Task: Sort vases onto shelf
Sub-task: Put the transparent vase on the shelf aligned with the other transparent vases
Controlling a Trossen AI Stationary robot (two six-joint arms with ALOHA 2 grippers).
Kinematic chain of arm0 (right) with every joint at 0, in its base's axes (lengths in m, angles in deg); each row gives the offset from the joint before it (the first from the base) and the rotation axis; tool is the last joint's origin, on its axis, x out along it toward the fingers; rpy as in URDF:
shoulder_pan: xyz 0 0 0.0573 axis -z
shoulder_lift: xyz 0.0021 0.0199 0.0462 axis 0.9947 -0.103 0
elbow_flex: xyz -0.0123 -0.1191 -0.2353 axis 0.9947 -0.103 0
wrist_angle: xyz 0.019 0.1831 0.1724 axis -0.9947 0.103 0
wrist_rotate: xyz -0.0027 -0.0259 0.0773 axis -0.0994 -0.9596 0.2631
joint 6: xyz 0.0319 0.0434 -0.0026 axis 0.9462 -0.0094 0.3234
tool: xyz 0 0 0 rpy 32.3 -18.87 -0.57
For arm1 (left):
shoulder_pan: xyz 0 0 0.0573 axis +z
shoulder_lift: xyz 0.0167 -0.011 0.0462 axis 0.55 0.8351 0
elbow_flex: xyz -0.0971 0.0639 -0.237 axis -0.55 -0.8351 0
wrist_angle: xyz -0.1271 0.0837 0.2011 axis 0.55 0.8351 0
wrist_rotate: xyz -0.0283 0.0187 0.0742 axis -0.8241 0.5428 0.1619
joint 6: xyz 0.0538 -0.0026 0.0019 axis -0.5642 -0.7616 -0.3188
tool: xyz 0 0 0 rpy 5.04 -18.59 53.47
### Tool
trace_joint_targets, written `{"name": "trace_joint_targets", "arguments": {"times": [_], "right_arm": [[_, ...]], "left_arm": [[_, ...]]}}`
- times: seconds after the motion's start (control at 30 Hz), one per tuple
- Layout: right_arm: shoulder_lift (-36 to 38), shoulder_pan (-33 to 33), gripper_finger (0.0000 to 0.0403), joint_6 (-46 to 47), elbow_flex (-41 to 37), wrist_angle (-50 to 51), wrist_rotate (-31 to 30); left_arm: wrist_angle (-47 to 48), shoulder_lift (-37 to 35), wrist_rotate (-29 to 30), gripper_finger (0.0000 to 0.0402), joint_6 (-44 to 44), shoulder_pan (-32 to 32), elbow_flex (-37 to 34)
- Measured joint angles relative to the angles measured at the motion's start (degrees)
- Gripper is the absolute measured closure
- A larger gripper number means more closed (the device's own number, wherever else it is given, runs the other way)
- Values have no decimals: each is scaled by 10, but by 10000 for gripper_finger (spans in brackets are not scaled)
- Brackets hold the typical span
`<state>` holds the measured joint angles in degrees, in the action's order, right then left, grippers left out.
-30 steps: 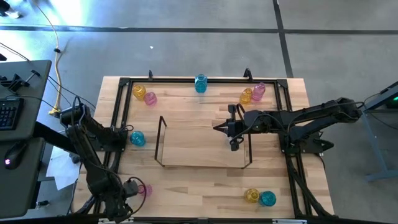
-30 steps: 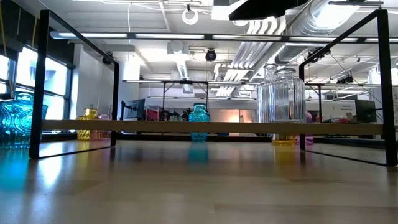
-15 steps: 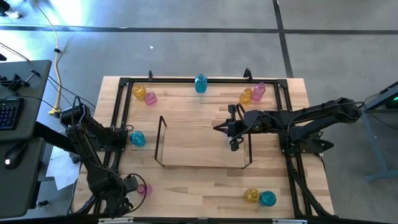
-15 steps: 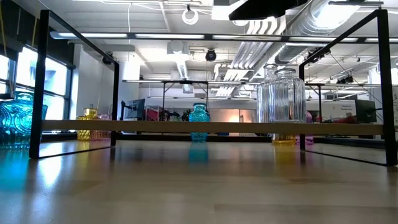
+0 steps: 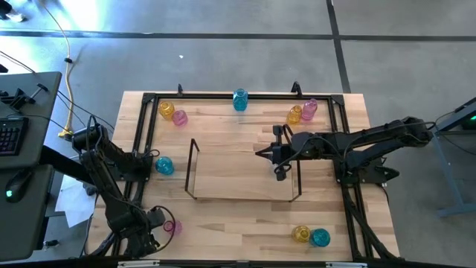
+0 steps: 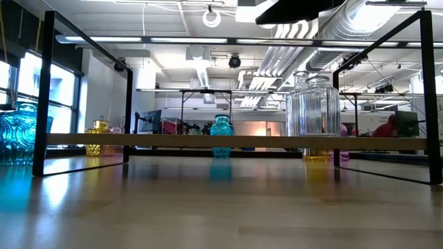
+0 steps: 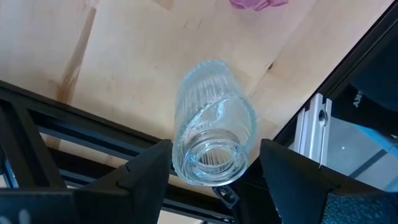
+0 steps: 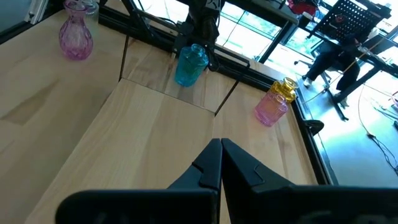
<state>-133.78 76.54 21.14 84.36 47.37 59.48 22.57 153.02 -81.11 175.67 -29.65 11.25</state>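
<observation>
A clear ribbed vase (image 7: 214, 118) stands by the table's near left corner, mouth up. My left gripper (image 7: 216, 152) (image 5: 152, 221) points down over it, open, one finger on either side of its shoulder. A pink vase (image 5: 172, 227) stands just right of it. Another clear vase (image 6: 313, 114) stands on the right part of the shelf (image 5: 242, 177). My right gripper (image 8: 221, 144) (image 5: 258, 152) hovers shut above the shelf. Teal (image 5: 163, 165), yellow (image 5: 165, 109) and pink (image 5: 179, 117) vases stand on the table's left side. My left gripper's fingers (image 7: 155, 163) stand close on either side of the clear vase's shoulder (image 7: 186, 146), coming from above. I cannot tell whether they touch the glass. The vase's lower end shows over the wood near the black frame.
More vases stand along the far edge: teal (image 5: 239, 99), yellow (image 5: 294, 115), pink (image 5: 309, 109). A yellow (image 5: 300, 234) and a teal one (image 5: 320, 237) stand at the near right. A black metal frame (image 5: 149, 99) borders the table. A person (image 6: 384, 128) shows in the room behind.
My left gripper has tipped a little more steeply downward over the near left corner, staying open. The vases and my right gripper have kept still.
</observation>
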Motion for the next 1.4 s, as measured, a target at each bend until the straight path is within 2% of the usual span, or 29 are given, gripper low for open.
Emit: {"name": "trace_joint_targets", "arguments": {"times": [0.37, 0.57, 0.87, 1.17, 1.4], "right_arm": [[0, -9, 403, 14, 0, 4, 0], [0, -25, 403, 10, 0, 4, 0], [0, -28, 403, 13, 0, 4, 0], [0, -28, 403, 11, 0, 4, 0], [0, -28, 403, 11, 0, 4, -1]], "left_arm": [[-1, 37, -17, 166, -32, 0, 0], [-15, 43, -25, 204, -41, 0, 1], [-15, 42, -52, 206, -53, 0, 1], [45, 12, -49, 206, -52, 4, 28], [114, -46, -31, 206, -32, 4, 53]]}}
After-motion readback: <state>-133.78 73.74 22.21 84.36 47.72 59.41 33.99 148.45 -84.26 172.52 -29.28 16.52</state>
